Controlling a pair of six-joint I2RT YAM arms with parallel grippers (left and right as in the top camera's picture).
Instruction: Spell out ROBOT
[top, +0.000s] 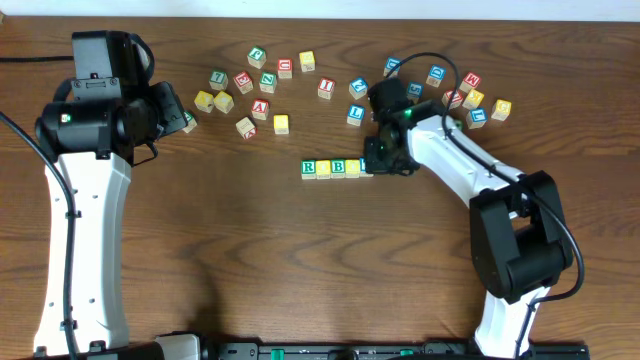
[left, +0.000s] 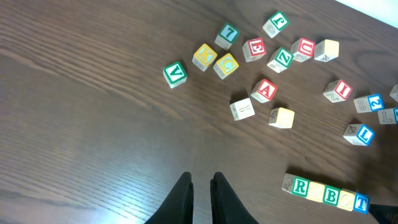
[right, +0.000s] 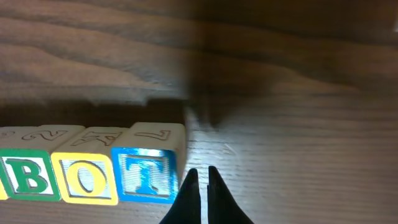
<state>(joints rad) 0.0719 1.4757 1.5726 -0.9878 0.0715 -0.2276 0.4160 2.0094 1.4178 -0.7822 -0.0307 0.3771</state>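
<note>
A row of letter blocks (top: 337, 168) lies mid-table, reading R, O, B, O, T in the left wrist view (left: 329, 195). The right wrist view shows its end: green B (right: 25, 177), yellow O (right: 85, 179), blue T (right: 144, 176). My right gripper (right: 200, 171) is shut and empty, its tips low over the table just right of the T block; in the overhead view (top: 381, 162) it covers the row's right end. My left gripper (left: 201, 177) is shut and empty above bare wood, at the far left of the overhead view (top: 178, 108).
Several loose letter blocks are scattered along the back: a group left of centre (top: 262, 82) and another at the back right (top: 472, 98). A green V block (left: 175, 73) lies nearest my left gripper. The right arm's body stretches across the table's right side.
</note>
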